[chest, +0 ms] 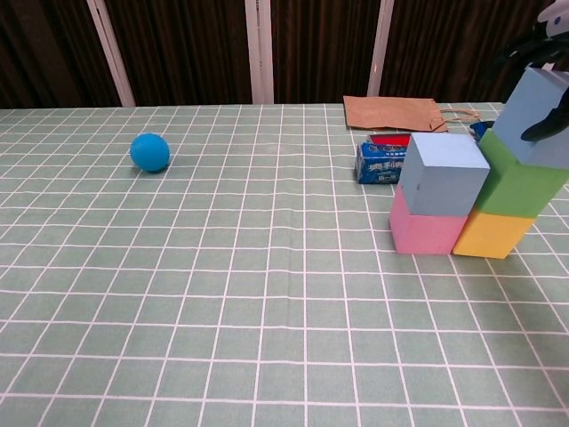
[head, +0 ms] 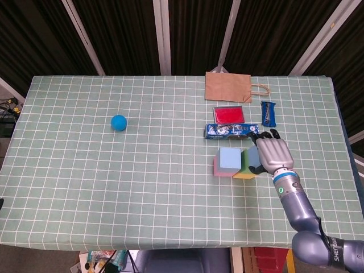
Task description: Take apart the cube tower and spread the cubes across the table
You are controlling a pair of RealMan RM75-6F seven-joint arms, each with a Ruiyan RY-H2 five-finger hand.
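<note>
The tower stands right of the table's middle. A light blue cube [chest: 442, 173] sits on a pink cube [chest: 422, 231]. Beside them a green cube [chest: 520, 182] rests askew on a yellow cube [chest: 491, 234], overhanging to the right. On top is a second blue cube [chest: 540, 111], which my right hand [chest: 539, 40] grips from above, dark fingers over its top and the thumb on its front face. In the head view the right hand [head: 273, 154] covers that cube, next to the blue cube [head: 229, 160] and the green cube [head: 251, 159]. My left hand is out of both views.
A blue ball [head: 118, 122] lies on the left half of the table. Behind the tower are a blue packet [head: 227, 131], a red box [head: 228, 115], a dark snack bar [head: 268, 113] and a brown paper bag [head: 228, 87]. The table's right edge is near the hand.
</note>
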